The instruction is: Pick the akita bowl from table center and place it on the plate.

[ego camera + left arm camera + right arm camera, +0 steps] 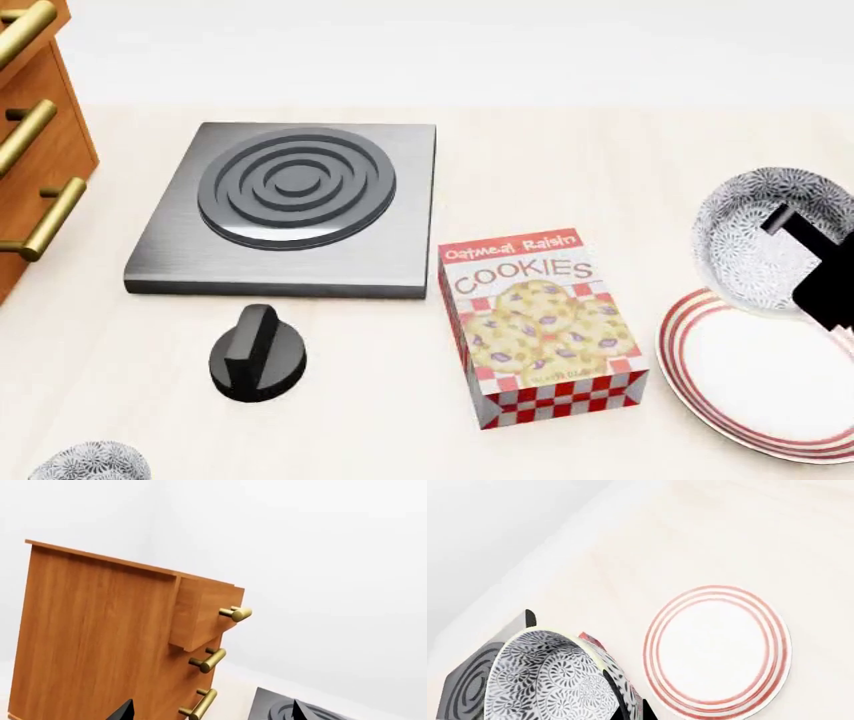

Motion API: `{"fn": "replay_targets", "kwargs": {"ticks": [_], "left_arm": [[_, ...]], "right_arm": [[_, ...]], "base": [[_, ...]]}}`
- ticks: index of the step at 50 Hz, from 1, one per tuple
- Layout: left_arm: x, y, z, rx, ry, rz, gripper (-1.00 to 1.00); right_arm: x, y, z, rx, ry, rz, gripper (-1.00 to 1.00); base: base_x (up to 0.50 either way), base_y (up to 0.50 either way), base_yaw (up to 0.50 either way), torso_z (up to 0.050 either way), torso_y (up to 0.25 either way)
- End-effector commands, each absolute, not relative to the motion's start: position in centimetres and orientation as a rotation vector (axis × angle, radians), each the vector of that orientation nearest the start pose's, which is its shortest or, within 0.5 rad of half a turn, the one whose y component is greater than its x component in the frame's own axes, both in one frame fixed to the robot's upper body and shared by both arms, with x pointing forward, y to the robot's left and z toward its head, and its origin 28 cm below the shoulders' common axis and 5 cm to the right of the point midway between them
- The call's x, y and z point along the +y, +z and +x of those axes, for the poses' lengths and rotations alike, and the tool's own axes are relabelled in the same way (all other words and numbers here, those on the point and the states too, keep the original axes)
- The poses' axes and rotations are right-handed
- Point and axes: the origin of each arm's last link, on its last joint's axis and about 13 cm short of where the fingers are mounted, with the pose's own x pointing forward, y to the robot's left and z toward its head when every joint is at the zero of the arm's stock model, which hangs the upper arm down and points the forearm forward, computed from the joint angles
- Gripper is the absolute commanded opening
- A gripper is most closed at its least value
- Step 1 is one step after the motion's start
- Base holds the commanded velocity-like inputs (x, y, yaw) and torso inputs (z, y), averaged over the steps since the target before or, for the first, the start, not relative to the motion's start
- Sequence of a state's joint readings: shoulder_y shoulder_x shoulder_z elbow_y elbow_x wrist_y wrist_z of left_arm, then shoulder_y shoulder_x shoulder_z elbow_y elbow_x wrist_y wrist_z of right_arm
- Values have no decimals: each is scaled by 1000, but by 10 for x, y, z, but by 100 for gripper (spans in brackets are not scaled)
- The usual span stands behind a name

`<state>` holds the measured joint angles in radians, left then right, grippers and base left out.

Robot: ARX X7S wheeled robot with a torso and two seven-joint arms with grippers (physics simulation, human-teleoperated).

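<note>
- The right pincer (pixel 801 262) holds the akita bowl (pixel 770 240) by its rim, one dark finger inside the bowl and one outside, closed on the wall.
- In the head view the bowl is lifted and tilted, just past the far-left edge of the plate (pixel 767 375); it overlaps the plate's rim in that view, though whether it is truly above it is hard to judge.
- The right wrist view shows the patterned bowl (pixel 550 677) close up and the red-ringed plate (pixel 717 650) lying flat on the pale tabletop (pixel 760 540).
- A cookies box (pixel 545 325) lies beside the plate, with a black knob (pixel 258 353) and a grey hob plate (pixel 294 205) further left.
- A second patterned bowl (pixel 87 463) sits at the near-left edge.
- The left pincer (pixel 210 712) shows only two dark fingertips set well apart, with nothing between them, facing a wooden drawer cabinet (pixel 100 630) with brass handles.
</note>
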<state>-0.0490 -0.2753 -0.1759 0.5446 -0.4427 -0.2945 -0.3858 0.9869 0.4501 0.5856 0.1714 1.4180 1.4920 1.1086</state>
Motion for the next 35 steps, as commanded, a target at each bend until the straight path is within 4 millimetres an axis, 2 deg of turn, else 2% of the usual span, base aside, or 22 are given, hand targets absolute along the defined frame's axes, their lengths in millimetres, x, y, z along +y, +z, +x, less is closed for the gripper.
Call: {"fn": "replay_targets", "kwargs": {"ticks": [1, 9, 15, 20, 27, 31, 35], "left_arm": [[269, 131, 205, -308, 331, -158, 100], [269, 131, 205, -320, 335, -132, 100], [268, 131, 204, -323, 318, -137, 100], [268, 132, 204, -341, 329, -105, 100], [267, 133, 203, -337, 308, -112, 100], [267, 133, 204, -337, 311, -109, 100], [265, 131, 203, -368, 301, -43, 100]], "right_arm": [[-242, 258, 301, 595, -366, 687, -100], [-248, 261, 311, 591, -392, 713, -100], [-248, 261, 316, 586, -381, 726, -100], [-248, 262, 317, 583, -380, 723, -100], [-249, 261, 315, 576, -383, 728, -100], [-250, 259, 315, 575, -383, 734, -100], [-249, 259, 315, 575, -375, 742, -100]], "base": [[0, 0, 0, 0, 0], [0, 0, 0, 0, 1], [0, 0, 0, 0, -229], [0, 0, 0, 0, -22], [0, 0, 0, 0, -249], [0, 0, 0, 0, -41], [0, 0, 0, 0, -159]]}}
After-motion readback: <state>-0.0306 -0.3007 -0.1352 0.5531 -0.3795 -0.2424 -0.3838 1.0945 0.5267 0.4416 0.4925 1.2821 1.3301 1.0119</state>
